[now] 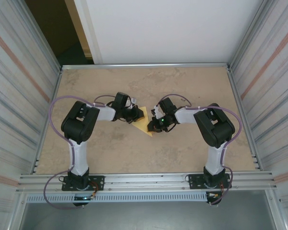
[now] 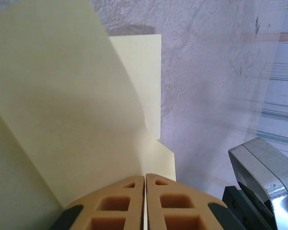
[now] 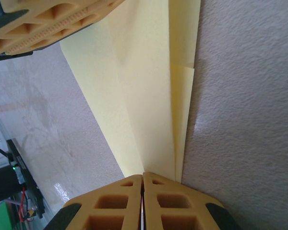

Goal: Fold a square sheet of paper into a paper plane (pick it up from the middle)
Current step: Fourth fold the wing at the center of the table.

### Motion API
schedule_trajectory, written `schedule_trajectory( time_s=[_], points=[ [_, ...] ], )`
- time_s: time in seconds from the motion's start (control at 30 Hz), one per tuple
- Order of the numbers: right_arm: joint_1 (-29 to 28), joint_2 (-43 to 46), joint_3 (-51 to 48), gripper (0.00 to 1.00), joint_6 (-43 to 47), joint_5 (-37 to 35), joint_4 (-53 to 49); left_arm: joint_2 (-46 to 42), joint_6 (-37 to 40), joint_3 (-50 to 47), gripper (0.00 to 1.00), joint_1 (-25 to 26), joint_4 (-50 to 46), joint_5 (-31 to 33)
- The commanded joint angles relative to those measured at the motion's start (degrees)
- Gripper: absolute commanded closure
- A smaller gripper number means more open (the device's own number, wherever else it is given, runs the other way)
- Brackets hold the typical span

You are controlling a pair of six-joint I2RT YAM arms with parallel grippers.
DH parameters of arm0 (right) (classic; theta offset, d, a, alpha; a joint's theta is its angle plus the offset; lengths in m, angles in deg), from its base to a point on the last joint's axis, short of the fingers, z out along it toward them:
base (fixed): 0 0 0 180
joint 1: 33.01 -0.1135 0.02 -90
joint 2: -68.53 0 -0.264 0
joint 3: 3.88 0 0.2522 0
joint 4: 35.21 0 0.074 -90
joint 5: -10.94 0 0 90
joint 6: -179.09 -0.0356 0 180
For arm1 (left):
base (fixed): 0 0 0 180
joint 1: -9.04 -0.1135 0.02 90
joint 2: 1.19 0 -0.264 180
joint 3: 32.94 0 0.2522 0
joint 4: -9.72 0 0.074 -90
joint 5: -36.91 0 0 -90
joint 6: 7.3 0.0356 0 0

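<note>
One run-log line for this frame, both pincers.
left pincer: shut on folded yellow paper | right pincer: shut on its opposite end | fold: creases in, plane unfinished

Black-and-white arms [image 1: 79, 123], purple cables [image 1: 51, 113]

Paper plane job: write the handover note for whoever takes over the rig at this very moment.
Left pincer: shut, pinching one end of the yellow paper.
Right pincer: shut on the opposite end.
Paper: over the middle of the table, between the two pincers, a triangle from above.
Done: several creases and overlapping layers are in.
Left: no narrow dart with wings yet; finish the folds, then release.
</note>
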Motion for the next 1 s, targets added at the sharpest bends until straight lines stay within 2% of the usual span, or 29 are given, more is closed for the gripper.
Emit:
schedule_trajectory(
  time_s=[0.0, 0.4, 0.7, 0.97],
  points=[
    [0.0, -2.8, -0.8, 0.9, 1.6, -5.4, -6.3, 0.6, 2.9, 0.7, 0.89, -1.0, -4.8, 4.2],
    [-0.1, -3.1, -1.4, 0.9, 1.4, -6.4, -7.2, 1.7, 9.5, 8.2, 0.88, -2.6, -11.5, 3.8],
    [0.1, -2.1, -0.8, 0.9, 0.6, -5.9, -6.9, 3.2, 9.2, 6.3, 0.89, -2.6, -10.9, 5.2],
    [0.2, -2.5, -0.8, 0.9, -0.2, -6.1, -6.9, 1.1, 12.1, 9.5, 0.88, -3.2, -14.7, 6.0]
  ],
)
